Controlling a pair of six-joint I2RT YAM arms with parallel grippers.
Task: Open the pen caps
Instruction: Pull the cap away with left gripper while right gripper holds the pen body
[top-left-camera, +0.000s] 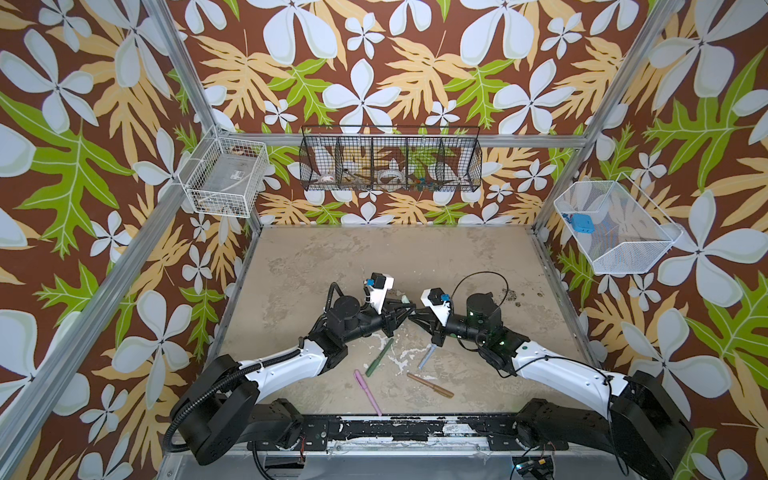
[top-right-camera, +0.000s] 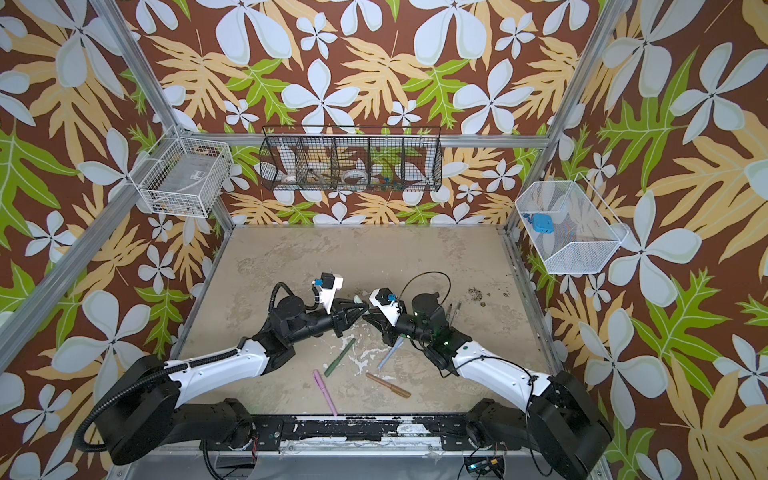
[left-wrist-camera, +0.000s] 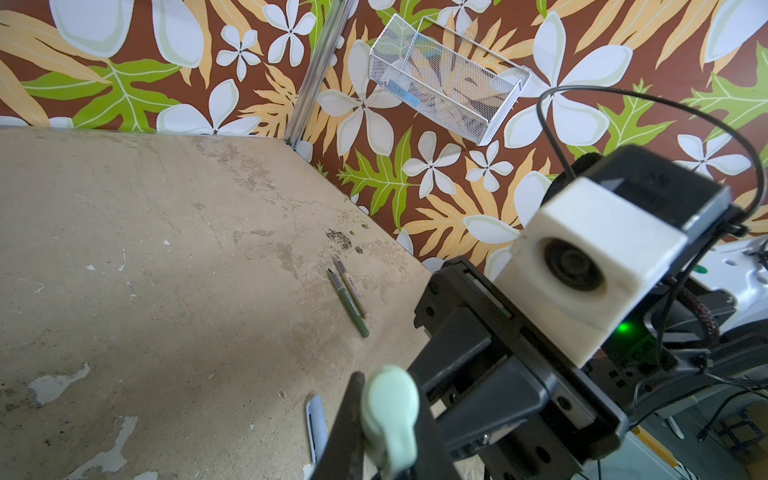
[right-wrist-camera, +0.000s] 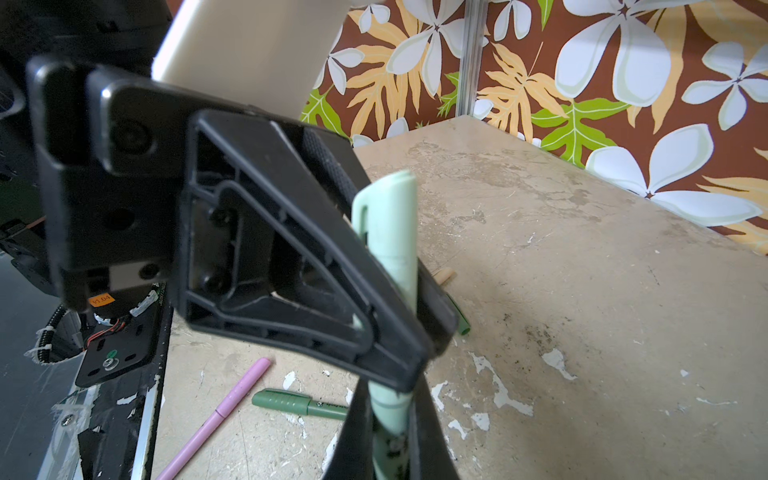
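A mint green pen (right-wrist-camera: 392, 249) hangs above the middle of the table, held between both grippers. My left gripper (left-wrist-camera: 392, 440) is shut on its cap (left-wrist-camera: 390, 411), whose rounded end pokes out past the fingers. My right gripper (right-wrist-camera: 390, 440) is shut on the printed pen body just below the cap's seam. In both top views the two grippers (top-left-camera: 406, 309) (top-left-camera: 415, 319) meet tip to tip. Capped green (top-left-camera: 379, 357), light blue (top-left-camera: 427, 356), pink (top-left-camera: 367, 392) and brown (top-left-camera: 430, 385) pens lie on the table nearer the front.
Two uncapped pen bodies (left-wrist-camera: 349, 297) lie side by side near the right wall. A small beige piece (right-wrist-camera: 444, 275) lies on the table beyond the held pen. Wire baskets hang on the left (top-left-camera: 226, 174), back (top-left-camera: 390, 160) and right (top-left-camera: 615, 226) walls.
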